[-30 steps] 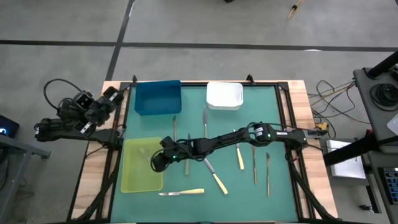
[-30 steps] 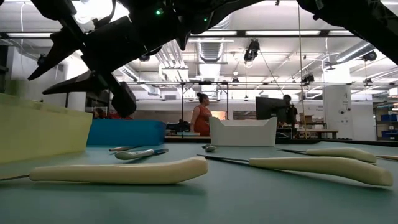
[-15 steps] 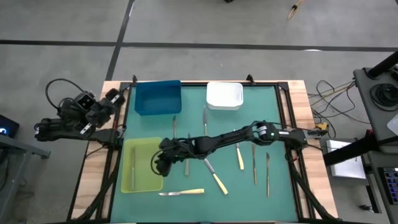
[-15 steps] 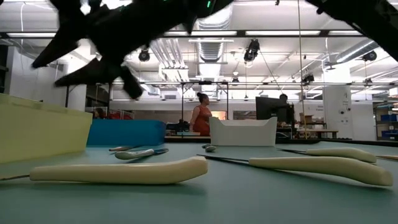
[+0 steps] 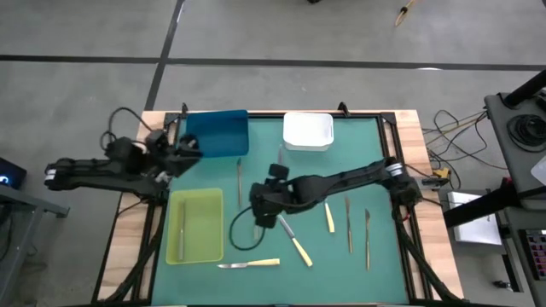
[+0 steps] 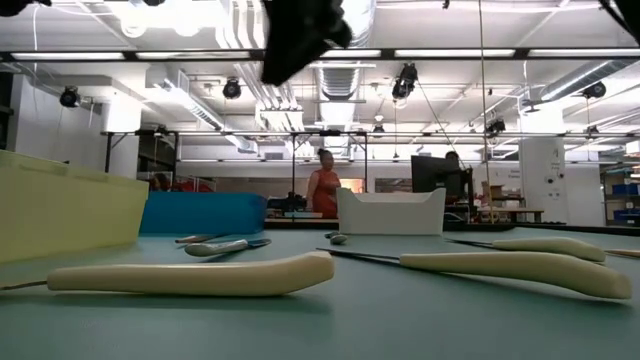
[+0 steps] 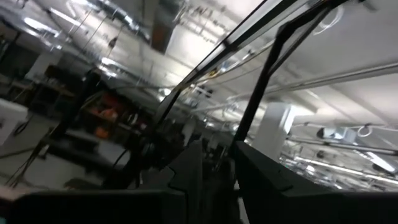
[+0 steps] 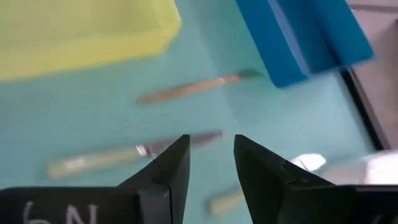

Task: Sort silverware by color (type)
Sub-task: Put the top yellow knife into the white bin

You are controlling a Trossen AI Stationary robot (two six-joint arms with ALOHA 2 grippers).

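**Sorting under way: one piece in the yellow-green tray, both grippers empty**

Starting at your left, the left gripper hangs just beside the blue tray, at its left near corner. In its wrist view its fingers stand slightly apart with nothing between them.

Below it on the mat you have the yellow-green tray, and a single slim utensil lies lengthwise inside it, near its left wall.

Moving right, a brown utensil lies on the green mat between the blue tray and the right gripper. A yellow-handled knife lies crosswise near the front edge.

The right gripper is over the middle of the mat, with its arm reaching in from the right. Its fingers are apart and hold nothing.

Just right of it lies a second yellow-handled knife, set at a slant. The white tray sits at the far edge, beside the blue one.

Further right you have a short yellow-handled piece. Beyond it lie two brown utensils, roughly parallel and apart from each other.
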